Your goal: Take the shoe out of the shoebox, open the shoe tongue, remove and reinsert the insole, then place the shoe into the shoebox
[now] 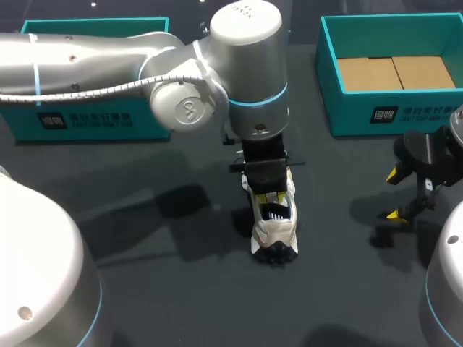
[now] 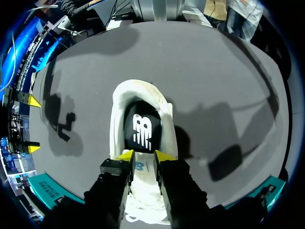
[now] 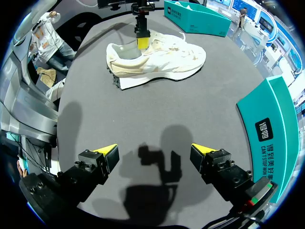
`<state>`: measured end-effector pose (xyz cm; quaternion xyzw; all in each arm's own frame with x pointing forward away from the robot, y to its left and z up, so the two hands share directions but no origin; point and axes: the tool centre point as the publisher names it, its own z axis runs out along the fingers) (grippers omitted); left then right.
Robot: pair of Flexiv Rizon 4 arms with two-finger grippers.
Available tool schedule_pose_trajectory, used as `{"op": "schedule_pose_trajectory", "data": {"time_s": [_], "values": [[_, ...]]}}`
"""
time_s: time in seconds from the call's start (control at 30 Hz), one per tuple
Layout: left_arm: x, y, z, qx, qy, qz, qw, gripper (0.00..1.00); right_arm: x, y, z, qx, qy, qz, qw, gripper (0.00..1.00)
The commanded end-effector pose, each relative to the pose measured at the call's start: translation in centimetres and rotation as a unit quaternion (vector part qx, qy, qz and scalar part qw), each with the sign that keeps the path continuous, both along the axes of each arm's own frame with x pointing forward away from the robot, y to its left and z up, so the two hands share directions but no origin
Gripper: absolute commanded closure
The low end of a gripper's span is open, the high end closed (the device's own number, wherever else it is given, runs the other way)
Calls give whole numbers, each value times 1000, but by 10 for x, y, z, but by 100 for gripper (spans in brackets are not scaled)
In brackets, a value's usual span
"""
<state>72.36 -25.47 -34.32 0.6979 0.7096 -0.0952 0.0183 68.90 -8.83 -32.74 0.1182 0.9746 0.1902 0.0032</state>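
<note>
Checking left wrist: my left gripper (image 2: 144, 156) is letting go of the shoe tongue (image 2: 139, 167), partly hidden in head view. Right gripper (image 3: 153, 149) hangs released near the grey table's (image 3: 214, 95) right edge.

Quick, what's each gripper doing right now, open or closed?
Left gripper: opening at the white padded tongue of the cream running shoe.
Right gripper: open, empty, above the dark table.

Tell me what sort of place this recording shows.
Probably a robot test bench for shoe packing: a dark table, two teal boxes, and a white sneaker under the left pincer.
</note>
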Motion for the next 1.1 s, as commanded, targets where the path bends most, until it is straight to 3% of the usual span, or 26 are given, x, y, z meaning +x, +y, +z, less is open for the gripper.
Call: {"op": "schedule_pose_trajectory", "data": {"time_s": [0.03,0.2,0.23,0.3,0.37,0.77,0.83,0.93,1.03,1.1], "values": [[-13,11,26,-13,-11,0,1000,69,-2,0,0,-1,-1,-1,1000,0],[-32,19,59,-11,-16,3,1000,51,-2,0,0,-1,-1,-1,1000,0],[-36,19,64,-8,-9,15,1000,40,-2,0,0,-1,-1,-1,1000,0],[-43,20,71,-2,11,65,998,0,-2,0,0,-1,-1,-1,1000,0],[-49,24,76,9,8,120,993,0,-2,0,0,-1,-1,-1,1000,0],[-49,24,76,9,8,120,993,0,-2,0,0,-1,-1,-1,1000,0],[-54,23,78,5,20,170,985,0,-2,0,0,-1,-1,-1,1000,0],[-61,17,83,10,51,279,959,0,-2,0,0,-1,-1,-1,1000,0],[-67,15,90,29,25,437,899,0,-2,0,0,-1,-1,-1,1000,0],[-67,15,90,29,25,437,899,0,-2,0,0,-1,-1,-1,1000,0]]}}
